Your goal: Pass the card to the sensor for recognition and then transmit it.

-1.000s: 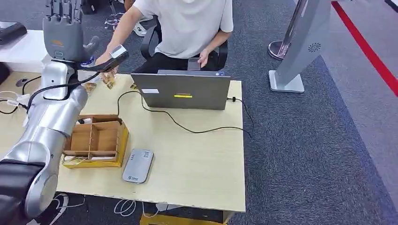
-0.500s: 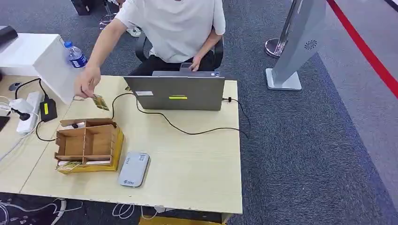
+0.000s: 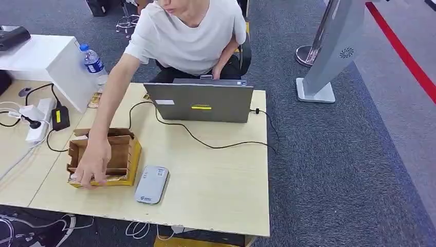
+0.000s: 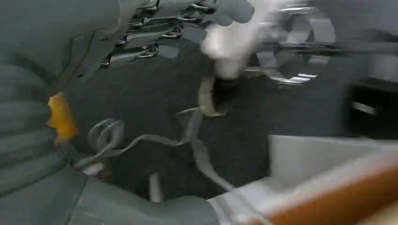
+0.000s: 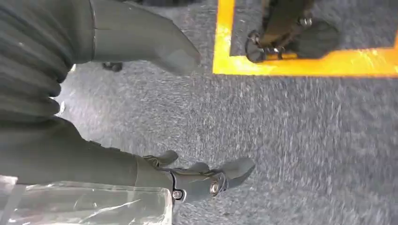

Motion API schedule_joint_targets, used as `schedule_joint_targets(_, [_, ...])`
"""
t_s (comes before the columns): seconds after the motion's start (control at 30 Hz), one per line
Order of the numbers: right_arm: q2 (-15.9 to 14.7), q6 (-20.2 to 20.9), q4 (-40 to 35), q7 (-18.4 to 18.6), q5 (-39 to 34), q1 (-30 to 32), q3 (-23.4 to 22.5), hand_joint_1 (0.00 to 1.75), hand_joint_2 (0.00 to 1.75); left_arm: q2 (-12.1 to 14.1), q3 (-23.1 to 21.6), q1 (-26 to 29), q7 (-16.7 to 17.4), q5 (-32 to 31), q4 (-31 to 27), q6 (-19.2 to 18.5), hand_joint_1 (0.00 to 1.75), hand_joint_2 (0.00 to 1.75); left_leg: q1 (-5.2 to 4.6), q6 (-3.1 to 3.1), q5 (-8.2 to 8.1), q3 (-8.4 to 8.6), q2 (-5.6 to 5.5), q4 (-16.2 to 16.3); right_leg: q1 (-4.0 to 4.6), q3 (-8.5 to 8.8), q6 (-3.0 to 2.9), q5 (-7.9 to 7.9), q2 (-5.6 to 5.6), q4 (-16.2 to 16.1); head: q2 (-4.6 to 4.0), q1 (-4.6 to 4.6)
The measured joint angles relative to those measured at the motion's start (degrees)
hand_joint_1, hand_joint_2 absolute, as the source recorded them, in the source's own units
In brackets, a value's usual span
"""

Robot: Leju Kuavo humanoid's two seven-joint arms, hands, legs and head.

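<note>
A: Where is the card?

B: I cannot pick out one card for certain. A person's hand (image 3: 91, 164) lies on the near edge of the partitioned brown cardboard box on its yellow base (image 3: 110, 154), covering what sits under it; pale flat pieces lie along that near edge, too small to identify.

A: And the sensor?

B: The flat grey rounded card reader (image 3: 151, 183) lies on the pale wooden table (image 3: 216, 180), just beside the box, on its right, with nothing on top of it.

A: What else is around?

B: Behind them a grey laptop (image 3: 199, 101) stands with its lid's back to the camera, and a black cable (image 3: 205, 142) runs from it across the table. The person in a white T-shirt (image 3: 187, 36) sits behind the laptop, one arm reaching over the table to the box. To the left are a white power strip (image 3: 37, 119) with a black adapter (image 3: 60, 117), a white block (image 3: 49, 59) and a clear water bottle with a blue cap (image 3: 93, 63). A small brownish item near the bottle is too small to name.

A: The robot's hands?

B: The right hand (image 5: 141, 112) hangs over grey carpet (image 5: 291, 140), thumb and dark fingers apart, holding nothing. The left hand (image 4: 51, 117) is blurred and cut off at the frame's edge; I cannot tell how its fingers lie.
</note>
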Motion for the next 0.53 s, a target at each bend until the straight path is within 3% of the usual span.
schedule_joint_targets(0.1, [0.02,-0.90,0.00,2.36,5.37,-1.02,2.28,0.00,1.75,-6.75,-0.28,0.00,5.36,-5.72,3.99,2.38,0.00,1.75,0.00,0.22,0.06,-0.06,0.00,0.06,-0.08,0.03,0.18,0.09,0.00,-0.04,0.00,0.13])
schedule_joint_targets(0.2, [0.02,0.26,0.00,5.62,11.49,-2.44,7.39,0.00,1.75,-12.82,-2.12,-0.21,9.60,-12.37,6.25,5.45,0.00,1.75,-0.04,0.31,0.02,-0.08,0.04,0.14,-0.08,0.04,0.33,0.14,0.03,-0.07,0.00,0.31])
schedule_joint_targets(0.23, [0.00,1.05,-0.02,6.23,11.67,-2.88,8.42,0.00,1.75,-14.07,-3.22,-0.28,10.47,-14.31,6.73,6.47,0.00,1.75,-0.04,0.31,0.02,-0.07,0.06,0.17,-0.08,0.03,0.43,0.20,0.04,-0.07,0.00,0.28])
schedule_joint_targets(0.37, [0.07,2.64,-0.11,5.92,10.94,-3.25,11.96,0.00,1.75,-17.17,-9.49,-0.11,10.00,-25.70,7.51,0.56,0.00,1.75,-0.02,0.40,0.07,-0.10,0.00,0.21,-0.08,0.05,0.46,0.19,-0.01,-0.07,0.00,0.28])
schedule_joint_targets(0.47, [0.02,3.21,-0.70,5.33,6.46,-2.49,15.06,0.00,1.75,-18.29,-16.07,0.61,9.66,-27.96,7.53,-0.03,0.00,1.75,0.01,0.40,0.04,-0.08,0.06,0.20,-0.07,0.04,0.45,0.18,0.05,-0.06,0.00,0.09])
schedule_joint_targets(0.5, [-0.09,3.34,-0.94,5.11,4.62,-2.06,15.96,0.00,1.75,-18.61,-18.33,0.94,9.66,-27.99,7.53,0.06,0.00,0.00,0.02,0.40,0.04,-0.08,0.06,0.20,-0.05,0.03,0.45,0.17,0.05,-0.06,0.00,0.11])
schedule_joint_targets(0.53, [-0.13,3.41,-1.12,5.05,3.09,-1.70,16.70,0.00,1.75,-18.85,-20.20,1.27,9.83,-27.99,7.53,0.17,0.00,0.00,0.02,0.40,0.04,-0.09,0.06,0.20,0.00,0.02,0.46,0.16,0.05,-0.06,0.00,0.09])
